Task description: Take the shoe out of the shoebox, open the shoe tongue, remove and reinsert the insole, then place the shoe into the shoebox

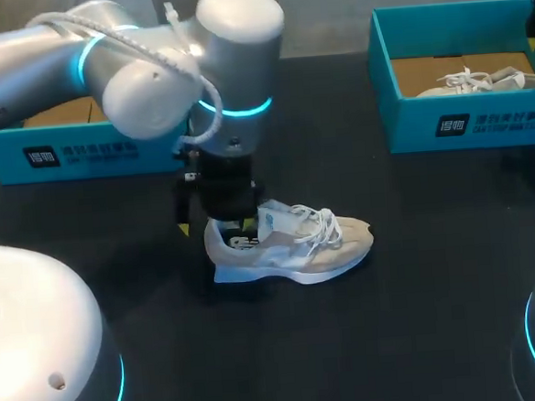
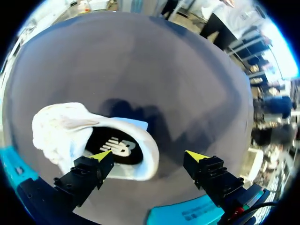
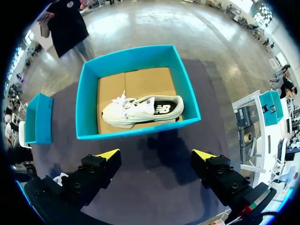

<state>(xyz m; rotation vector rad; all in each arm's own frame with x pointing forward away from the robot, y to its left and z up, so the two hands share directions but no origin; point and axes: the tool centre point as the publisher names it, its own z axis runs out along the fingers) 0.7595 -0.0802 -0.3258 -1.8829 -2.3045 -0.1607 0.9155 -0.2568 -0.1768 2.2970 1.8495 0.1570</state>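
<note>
While the dark tabletop [image 1: 414,328] fills the frame, my left arm [image 1: 148,71] crosses from the upper left to the centre. The left shoebox [image 1: 90,150] sits at upper left. The right shoebox [image 1: 427,111], at upper right, holds a second shoe [image 1: 489,79]. The shoe [image 1: 294,244] stands at centre, outside both boxes. The left claw [image 2: 149,157] gapes wide astride its heel, gripping nothing. The right claw [image 3: 157,153], equally spread and empty, hangs above the right shoebox.

i see a dark table [image 1: 419,272]. a pale shoe [image 1: 294,244] lies right on it, its heel just beside one of my left fingers [image 2: 101,157]. a blue box [image 3: 136,131] sits on the table ahead of my right fingers [image 3: 108,154]. the other blue box [image 1: 80,149] sits behind my left fingers.
</note>
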